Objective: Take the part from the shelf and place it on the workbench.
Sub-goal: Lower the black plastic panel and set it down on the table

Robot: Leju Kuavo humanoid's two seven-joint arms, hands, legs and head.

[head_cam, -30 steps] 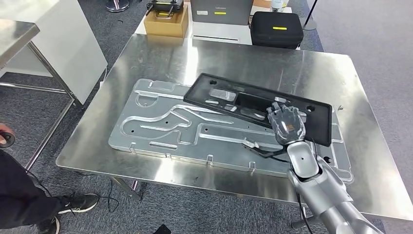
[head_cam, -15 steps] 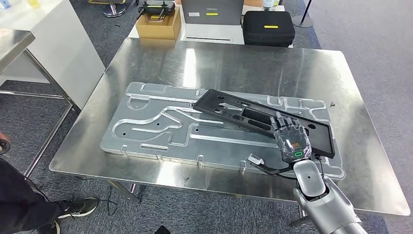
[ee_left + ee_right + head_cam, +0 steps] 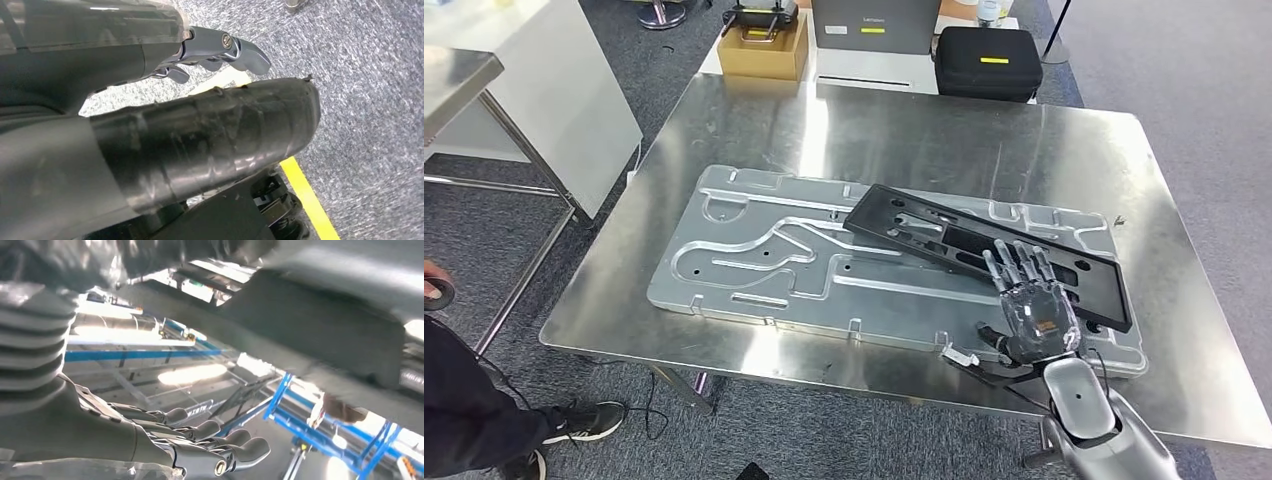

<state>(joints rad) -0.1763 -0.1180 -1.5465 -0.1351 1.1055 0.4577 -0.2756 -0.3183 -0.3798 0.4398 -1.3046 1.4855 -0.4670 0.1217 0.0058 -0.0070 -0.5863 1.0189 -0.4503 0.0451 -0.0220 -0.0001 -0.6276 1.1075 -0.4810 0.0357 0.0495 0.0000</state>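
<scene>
A long black part [image 3: 944, 240] with several cut-outs lies slanted on the grooved aluminium plate [image 3: 734, 270] that rests on the steel workbench [image 3: 904, 130]. My right hand [image 3: 1031, 305] hovers at the part's near right end, palm down, fingers spread, holding nothing. In the right wrist view the dark fingers [image 3: 215, 450] stretch out straight, with the room's ceiling lamps and blue beams behind them. In the left wrist view my left hand's fingers [image 3: 220, 47] hang loosely over grey carpet, holding nothing.
A black case [image 3: 989, 62] and a cardboard box [image 3: 762, 55] stand just beyond the workbench's far edge. Another steel table [image 3: 454, 75] and a white cabinet [image 3: 554, 90] are at the left. A person [image 3: 459, 400] stands at the near left.
My right hand has let go of the black part and drawn back toward the near edge, fingers now spread. The part has dropped flat onto the plate, further right. The camera shifted a little.
</scene>
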